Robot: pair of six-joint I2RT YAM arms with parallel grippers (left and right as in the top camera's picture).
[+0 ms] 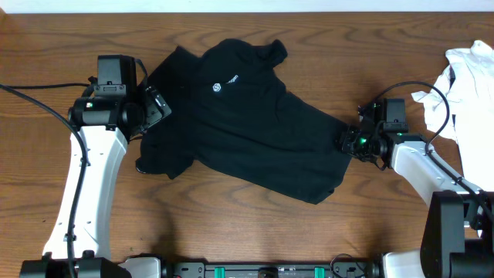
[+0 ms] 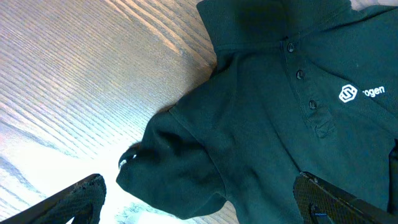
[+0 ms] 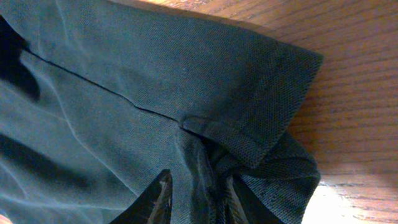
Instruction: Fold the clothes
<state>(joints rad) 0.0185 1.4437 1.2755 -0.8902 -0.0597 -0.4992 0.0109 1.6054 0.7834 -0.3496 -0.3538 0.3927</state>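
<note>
Right hand: my fingers sit close together at the bottom of the wrist view, part open around a ridge of dark fabric and holding nothing yet.
Part to pinch: a hemmed band doubled over at the shirt's right edge; I cannot tell whether it is a cuff or a hem corner.
Why placed there: I judge the coming grip is meant to draw that side out flat, or carry it across for a fold.
Left hand: my fingers are spread wide and empty, hanging over the crumpled sleeve and, as far as I can see, not touching it.
Why placed there: it looks lined up to take the sleeve, so that both sides can be handled together.
Shirt: a black polo lying front up across the middle of the bench, between my two arms. The collar points toward the left. It is rumpled and not yet folded.
Edges: the left sleeve is bunched just beside my left hand, and the near edge runs slantwise and uneven.
Open room: there is bare wood along the near side and at the far left.
White cloth: heaped at the far right corner, well apart from the shirt but near my right arm, so a wide swing that way could snag it.
</note>
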